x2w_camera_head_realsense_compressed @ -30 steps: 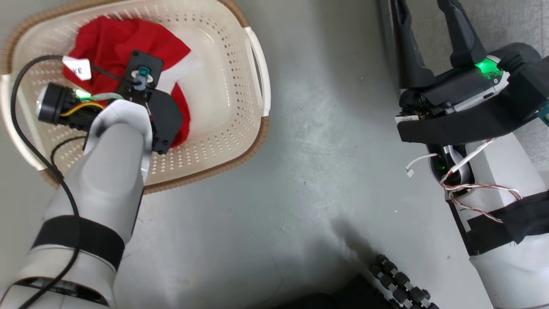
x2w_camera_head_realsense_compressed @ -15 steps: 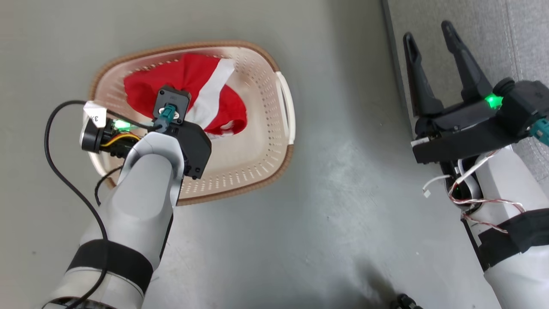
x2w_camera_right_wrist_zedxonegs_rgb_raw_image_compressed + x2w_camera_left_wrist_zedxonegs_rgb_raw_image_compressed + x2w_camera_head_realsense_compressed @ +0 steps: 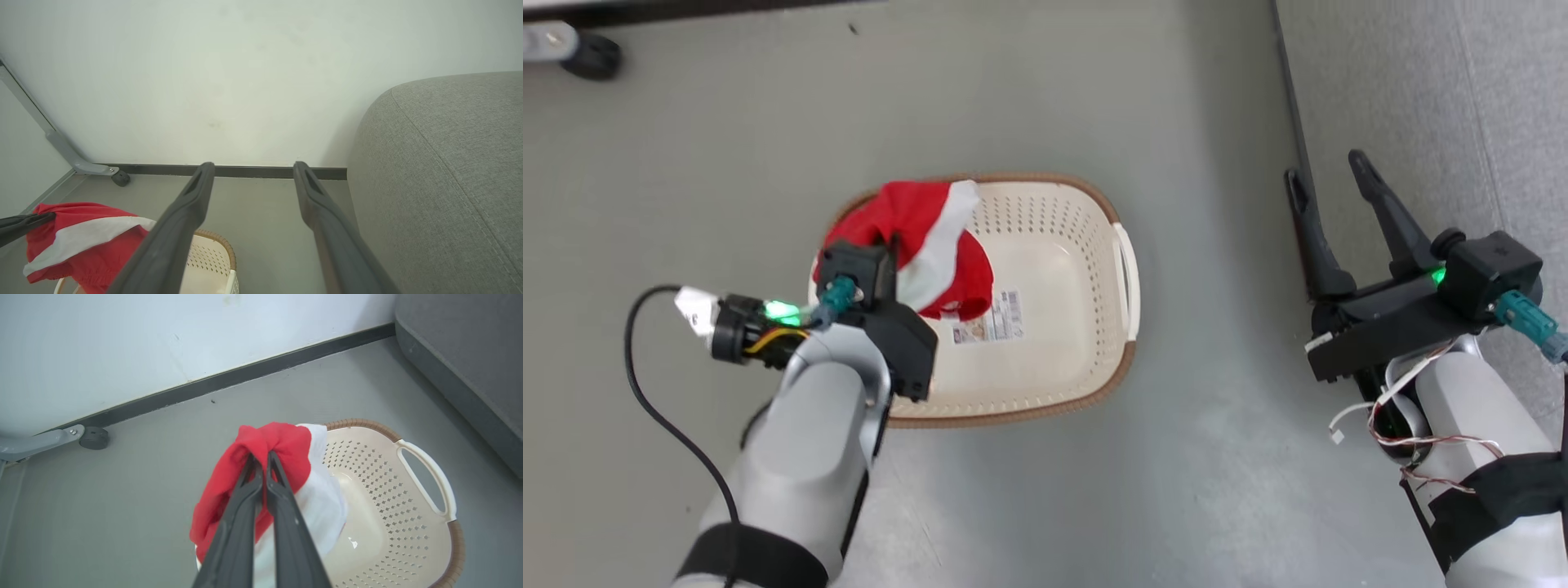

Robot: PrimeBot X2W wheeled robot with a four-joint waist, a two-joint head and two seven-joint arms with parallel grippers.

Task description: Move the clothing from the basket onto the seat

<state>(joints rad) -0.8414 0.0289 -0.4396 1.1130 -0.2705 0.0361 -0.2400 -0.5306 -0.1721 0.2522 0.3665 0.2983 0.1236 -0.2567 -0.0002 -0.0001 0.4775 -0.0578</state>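
My left gripper (image 3: pixel 260 458) is shut on the clothing (image 3: pixel 286 447), a red garment with a white band. It hangs bunched from the fingertips above the left end of the basket (image 3: pixel 1086 245). In the head view my left wrist covers part of the clothing (image 3: pixel 915 237). The basket's cream bottom is bare, with a label sticker (image 3: pixel 990 318) on it. My right gripper (image 3: pixel 1325 167) stands open and holds nothing, beside the front edge of the light-grey seat (image 3: pixel 1421 90). In the right wrist view the seat (image 3: pixel 449 163) rises to the right of my right gripper (image 3: pixel 254 165).
Grey floor surrounds the basket (image 3: pixel 359 424). A white wall with a dark baseboard (image 3: pixel 245 373) runs behind it. A grey metal leg with a black caster (image 3: pixel 93 437) stands near the wall on the left. Open floor lies between basket and seat (image 3: pixel 470 355).
The head camera has pulled up and back. My left gripper has lifted the red garment out of the basket, baring the label on the basket's bottom. My right gripper stays open.
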